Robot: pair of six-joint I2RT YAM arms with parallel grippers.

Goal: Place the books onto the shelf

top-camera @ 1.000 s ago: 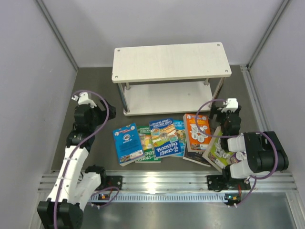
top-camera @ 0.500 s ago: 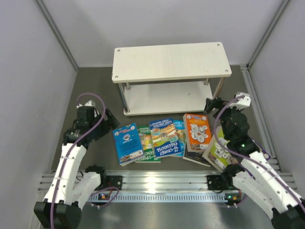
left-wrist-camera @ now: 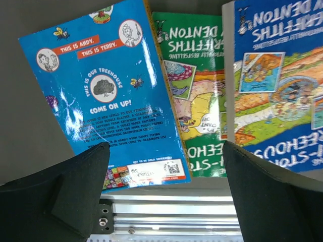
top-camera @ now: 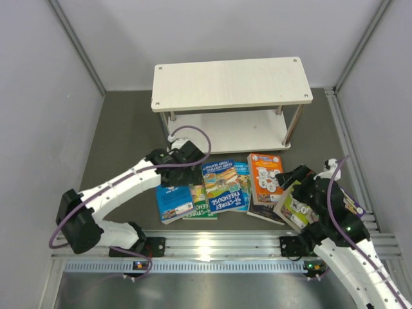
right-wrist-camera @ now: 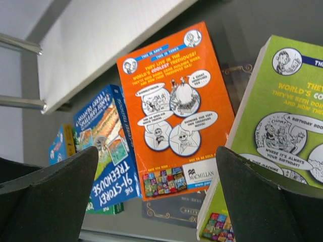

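A dark grey matte counter (top-camera: 125, 129) is closed in by a plain pale grey back wall (top-camera: 212, 32), a pale grey left wall (top-camera: 32, 129) and a pale grey right wall (top-camera: 386, 116), with slim aluminium corner strips (top-camera: 77, 46) where the walls meet. Along the counter's near edge lies a ribbed silver aluminium rail (top-camera: 219, 243), and nearer still a brushed grey metal sheet (top-camera: 219, 290). The light is soft and even, with only faint shadows.

Overhead plus two close wrist-views (shared: books (top-camera: 222, 187))
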